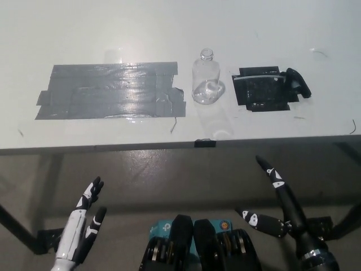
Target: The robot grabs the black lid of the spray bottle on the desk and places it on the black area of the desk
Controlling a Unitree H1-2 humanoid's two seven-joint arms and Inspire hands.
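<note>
Fingers (274, 179) of the black right hand (279, 212) spread apart, empty, pointing up toward the desk edge from below, at lower right and well clear of the desk (169, 34). Fingers of the white left hand (84, 223) also apart and empty, resting low at lower left, below the desk edge.

Black lid (297, 82) lying on its side on the desk, at the right edge of the black patch (262, 89), touching or overlapping that edge; whether it sits fully on the patch cannot be told. Patch made of black tape, roughly square, with a pale line across its upper part.

Clear bottle (206, 79) upright and uncapped, neck open, just left of the black patch and just right of the grey tape area (110, 90). Grey tape a wide glossy rectangle with ragged edges, taking up the left middle of the white desk. Small dark tab (205, 143) on the near desk edge, in front of the bottle. Floor beneath greyish brown.
</note>
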